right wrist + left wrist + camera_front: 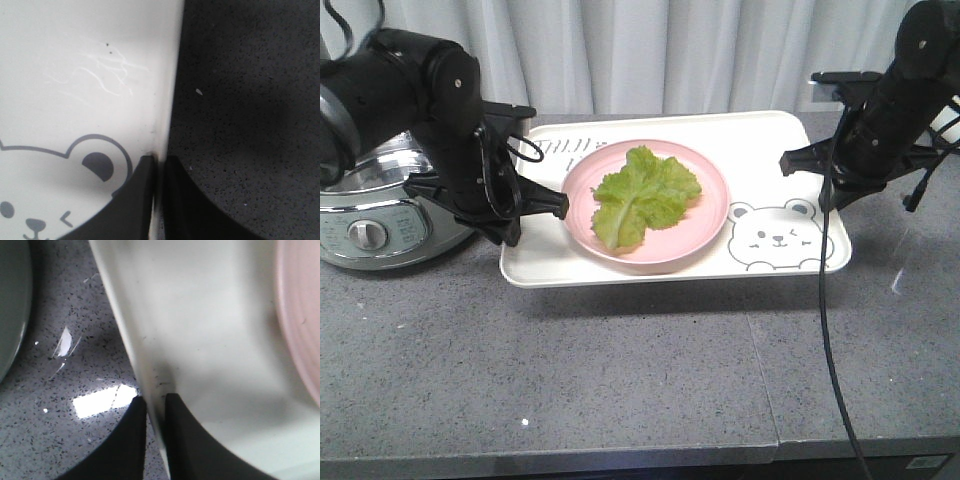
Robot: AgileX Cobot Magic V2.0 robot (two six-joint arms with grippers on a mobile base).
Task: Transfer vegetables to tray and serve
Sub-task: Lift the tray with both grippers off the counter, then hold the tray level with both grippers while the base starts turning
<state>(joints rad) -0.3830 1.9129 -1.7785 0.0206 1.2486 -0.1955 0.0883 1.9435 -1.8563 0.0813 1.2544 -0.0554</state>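
The crinkly green lettuce leaves (645,195) lie on a round pink plate (705,235). The plate sits on the cream-white rectangular tray with a grey bear face (780,135), midway between the two pairs of jaws. The left jaws are clamped on the tray's left rim. The right jaws pinch its right rim, just beside the bear. A silver cooker (370,230) stands outside the left jaws on the grey speckled worktop (620,370).

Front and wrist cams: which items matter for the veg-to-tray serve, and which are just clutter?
Job: lettuce on the pink plate; tray under the plate; left gripper and right gripper, each shut on a side rim of the tray.

Lying about: electric cooker left of the tray; curtain behind.
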